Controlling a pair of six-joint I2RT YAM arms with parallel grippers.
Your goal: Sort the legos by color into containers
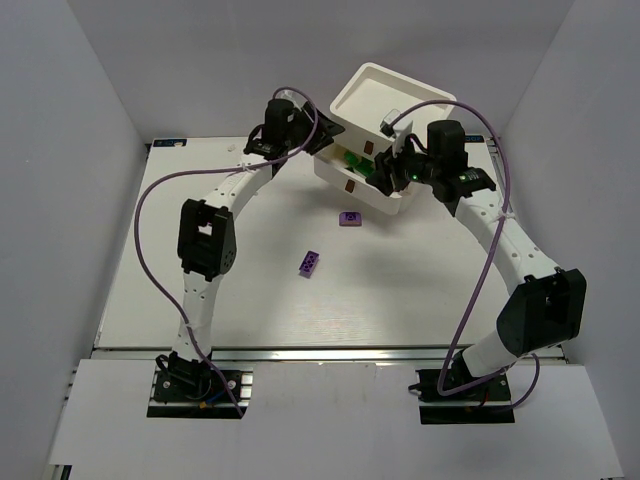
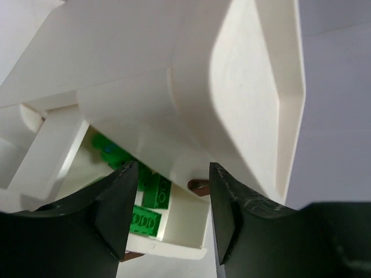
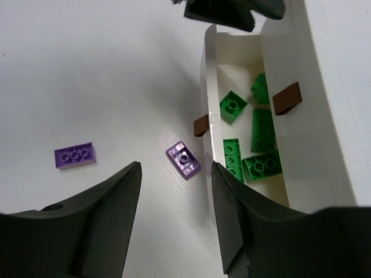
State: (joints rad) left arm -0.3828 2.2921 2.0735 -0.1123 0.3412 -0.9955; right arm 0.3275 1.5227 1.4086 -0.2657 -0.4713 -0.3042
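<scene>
Top bin (image 1: 385, 95) is leaning tilted on lower bin (image 1: 380, 203) | left gripper (image 2: 172, 174) is hovering beside them, jaws apart | right gripper (image 3: 175, 174) likewise, jaws apart | green legos (image 3: 255, 142) are lying in lower bin | two purple legos (image 1: 350, 218) are lying on table (image 1: 250, 300) nearby

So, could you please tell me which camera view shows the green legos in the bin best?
The right wrist view: several green legos lie plainly inside the lower bin. Left wrist shows a few beneath the upper bin; top view only a sliver.
</scene>
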